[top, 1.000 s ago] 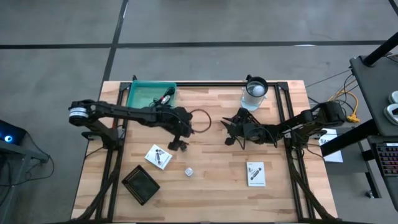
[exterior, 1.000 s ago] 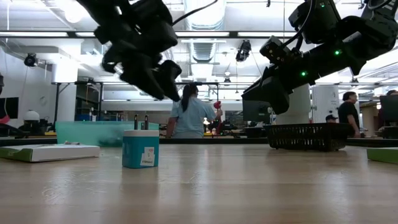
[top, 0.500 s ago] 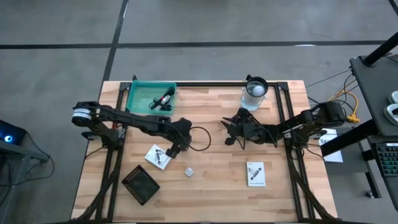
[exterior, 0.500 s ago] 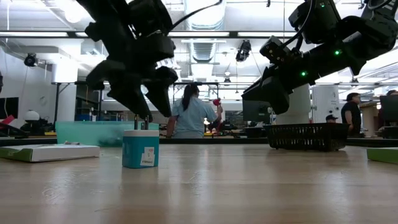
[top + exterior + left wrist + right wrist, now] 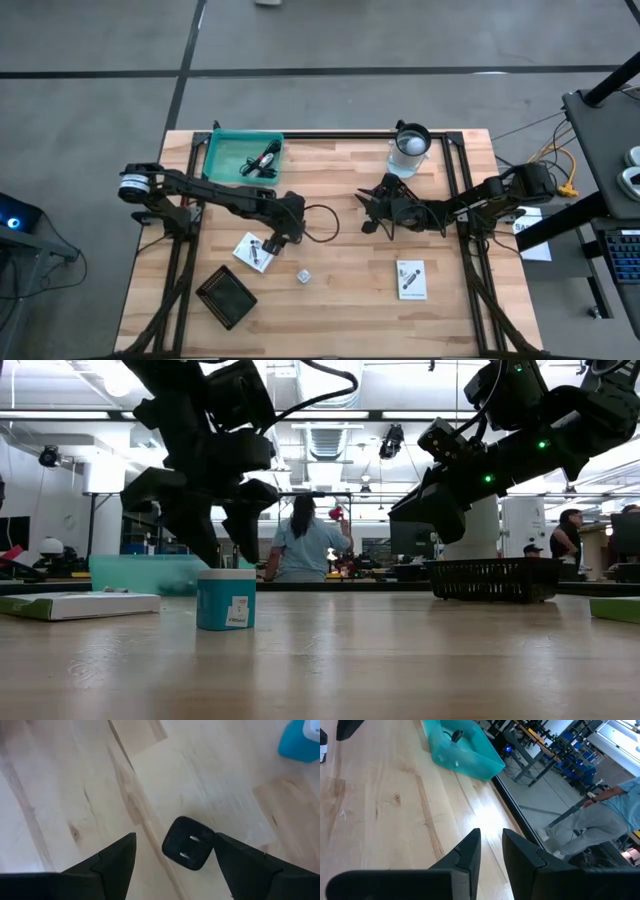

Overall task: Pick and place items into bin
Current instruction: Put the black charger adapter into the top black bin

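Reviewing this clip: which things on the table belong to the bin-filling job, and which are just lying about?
Job:
teal bin
black plug cube, between the open left gripper fingers
white cube
two printed packets
black cable

Lying about:
clear cup with white ball
black square basket

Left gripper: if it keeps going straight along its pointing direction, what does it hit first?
Likely the small black plug cube, lying on the table between the open fingers of the left gripper. Depth is hard to judge.
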Controlling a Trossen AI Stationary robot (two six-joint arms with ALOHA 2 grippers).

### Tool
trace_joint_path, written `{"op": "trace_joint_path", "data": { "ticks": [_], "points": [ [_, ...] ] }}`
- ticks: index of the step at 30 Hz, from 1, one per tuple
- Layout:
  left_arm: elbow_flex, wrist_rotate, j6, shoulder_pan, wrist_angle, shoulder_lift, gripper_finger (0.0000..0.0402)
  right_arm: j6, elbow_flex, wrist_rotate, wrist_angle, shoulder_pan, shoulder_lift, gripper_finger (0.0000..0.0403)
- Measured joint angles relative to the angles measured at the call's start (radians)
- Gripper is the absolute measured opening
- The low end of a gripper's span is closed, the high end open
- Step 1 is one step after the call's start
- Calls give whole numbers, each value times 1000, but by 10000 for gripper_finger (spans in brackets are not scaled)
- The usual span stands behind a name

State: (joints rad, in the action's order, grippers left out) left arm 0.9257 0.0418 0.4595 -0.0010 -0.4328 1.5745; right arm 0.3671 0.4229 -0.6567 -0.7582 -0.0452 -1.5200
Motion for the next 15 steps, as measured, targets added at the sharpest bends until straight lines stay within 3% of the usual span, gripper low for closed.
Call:
{"op": "trace_joint_path", "data": {
  "ticks": [15],
  "points": [
    [-19,9,20,-2,-3,16,250,0,0,0,0,0,0,68]
  ]
}}
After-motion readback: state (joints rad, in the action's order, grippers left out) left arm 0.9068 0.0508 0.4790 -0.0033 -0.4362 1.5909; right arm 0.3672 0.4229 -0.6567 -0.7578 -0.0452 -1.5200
